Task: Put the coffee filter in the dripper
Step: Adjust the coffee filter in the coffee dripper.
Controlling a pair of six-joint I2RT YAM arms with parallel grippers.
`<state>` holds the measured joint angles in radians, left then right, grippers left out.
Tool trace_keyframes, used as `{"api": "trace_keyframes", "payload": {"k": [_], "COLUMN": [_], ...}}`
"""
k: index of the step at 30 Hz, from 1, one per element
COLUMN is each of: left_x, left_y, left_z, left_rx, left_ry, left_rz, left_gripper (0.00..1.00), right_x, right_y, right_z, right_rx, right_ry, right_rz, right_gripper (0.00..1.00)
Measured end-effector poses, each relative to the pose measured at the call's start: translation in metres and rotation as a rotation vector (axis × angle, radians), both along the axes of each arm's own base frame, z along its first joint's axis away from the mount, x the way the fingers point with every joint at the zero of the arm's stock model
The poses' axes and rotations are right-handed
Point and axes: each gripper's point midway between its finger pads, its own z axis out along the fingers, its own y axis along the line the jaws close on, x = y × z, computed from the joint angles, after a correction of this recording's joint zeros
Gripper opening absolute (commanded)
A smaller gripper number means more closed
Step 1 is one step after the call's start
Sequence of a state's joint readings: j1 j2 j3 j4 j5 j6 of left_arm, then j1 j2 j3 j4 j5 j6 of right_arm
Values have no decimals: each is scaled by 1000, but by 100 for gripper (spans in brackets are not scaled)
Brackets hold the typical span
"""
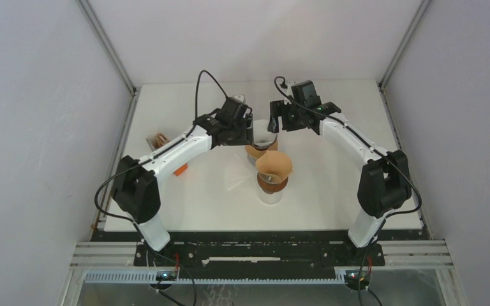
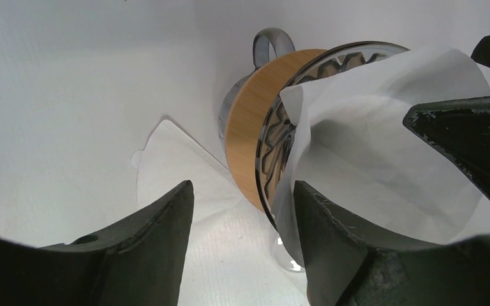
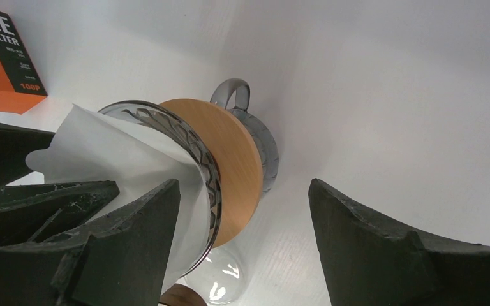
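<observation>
I see the white filter sitting in the glass dripper, its paper edge above the rim. Left gripper: jaws spread, one finger beside the paper. Right gripper: jaws spread at the dripper's side. The nearer dripper holds a brown filter.

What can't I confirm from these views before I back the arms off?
- Top view: how deep the white filter sits in the dripper; the left gripper and right gripper crowd over it.
- Left wrist view: the filter's lower edge, behind the left gripper's own finger.
- Right wrist view: the filter box lettering, cut by the frame's edge.
- Top view: the small brown item at the left of the table, too small to name.
</observation>
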<state>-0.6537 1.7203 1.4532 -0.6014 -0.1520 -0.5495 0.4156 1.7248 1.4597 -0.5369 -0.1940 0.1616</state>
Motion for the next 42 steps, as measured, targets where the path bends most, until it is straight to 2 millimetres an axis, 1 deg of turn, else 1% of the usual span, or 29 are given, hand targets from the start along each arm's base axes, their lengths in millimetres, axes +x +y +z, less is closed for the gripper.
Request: {"api": "trace_keyframes", "payload": {"k": [4, 12, 22, 30, 37, 42], "left_x": [0, -2, 1, 0, -1, -4], "left_y": [0, 2, 1, 2, 2, -3], "left_z": [3, 17, 27, 36, 49, 50], "left_rx": [-4, -21, -35, -50, -75, -103], "left_ry": [-5, -29, -47, -65, -88, -78], "left_rz": [0, 2, 3, 4, 1, -17], "left_gripper": [67, 72, 76, 80, 82, 81], "right_x": [0, -2, -1, -2, -6, -11], "right_y": [1, 3, 8, 10, 9, 12], "right_z": [2, 6, 21, 27, 41, 39], "right_rx": [4, 8, 23, 27, 33, 15], "right_ry": [-3, -5, -33, -44, -77, -71], "right_rz": [4, 10, 20, 25, 23, 33], "right_gripper": [82, 83, 83, 83, 83, 83]}}
